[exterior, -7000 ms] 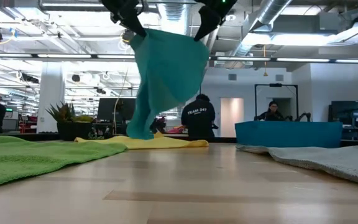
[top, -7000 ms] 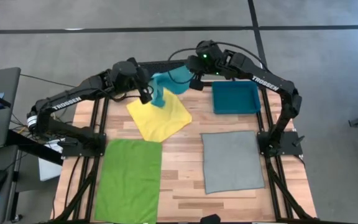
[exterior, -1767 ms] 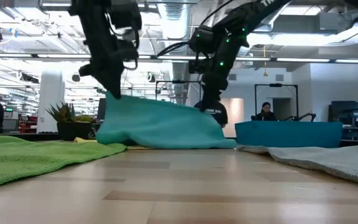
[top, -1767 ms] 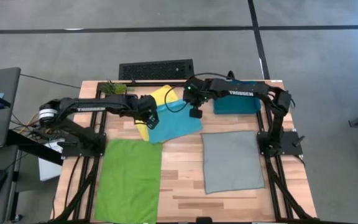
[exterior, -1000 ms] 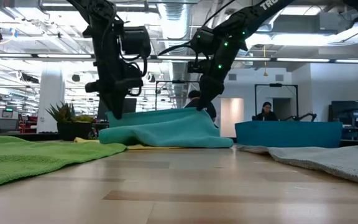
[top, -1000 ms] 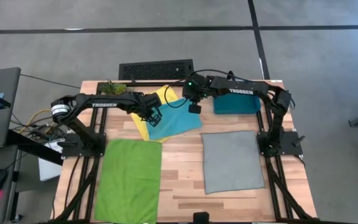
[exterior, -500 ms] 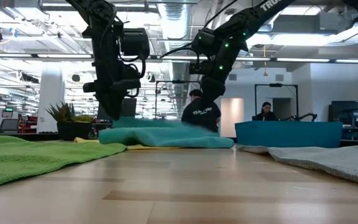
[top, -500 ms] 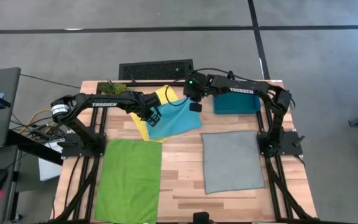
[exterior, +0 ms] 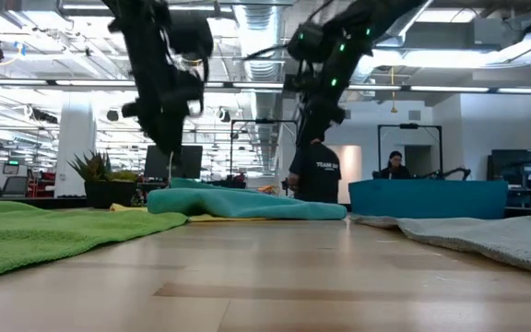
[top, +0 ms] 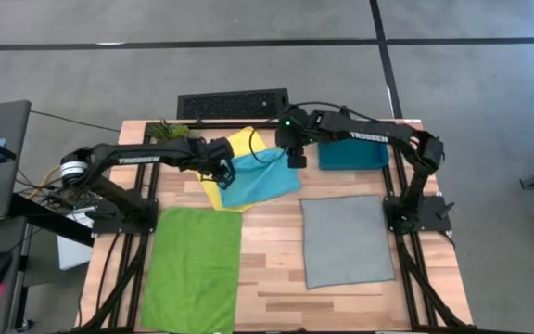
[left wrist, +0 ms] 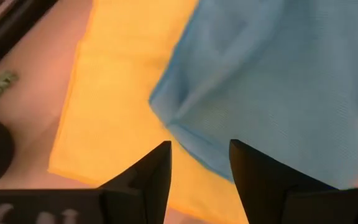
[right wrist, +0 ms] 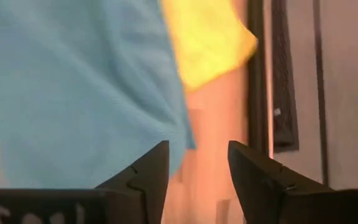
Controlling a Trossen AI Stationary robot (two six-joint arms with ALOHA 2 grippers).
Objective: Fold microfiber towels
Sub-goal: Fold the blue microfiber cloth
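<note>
- Landmark for all places: rigid dark teal-blue plastic bin point(top: 351, 153), set at the far right of the pale wooden slatted surface point(top: 276, 269).
- Soft light turquoise-blue microfiber towel point(top: 260, 176): lying flat beside the bin toward the left arm, on top of the soft yellow microfiber towel point(top: 239, 142). Fine ribbed weave visible in both wrist views. One edge rumpled into a low ridge in the low view, so not fully smoothed.
- Yellow towel beneath: spread as a diamond, showing all down the side farther from the bin, along the far edge and in a strip at the near edge. Probable reason for the stacking: turquoise towel laid down flat there for folding, not placed for storage.
- Left end effector point(top: 221, 168): above the turquoise towel's edge farthest from the bin. Fingers point(left wrist: 143, 180) parted with nothing between them; released, cloth lying free below.
- Right end effector point(top: 295, 156): between the bin and the turquoise towel, over the towel's near-bin corner. Fingers point(right wrist: 146, 177) likewise apart and empty; released.
- Both end effectors raised clear of the cloth in the low view, no contact evident. Judged reason: two adjacent corners let go together so the towel settles square.
- Plush grey microfiber towel point(top: 346, 239): spread flat on the near side of the bin, well apart from the stack.
- Thick-piled lime green microfiber towel point(top: 193, 267): spread flat, farthest from the bin, at the near left corner of the surface.
- Judged progress: early; none of the four towels folded yet.
</note>
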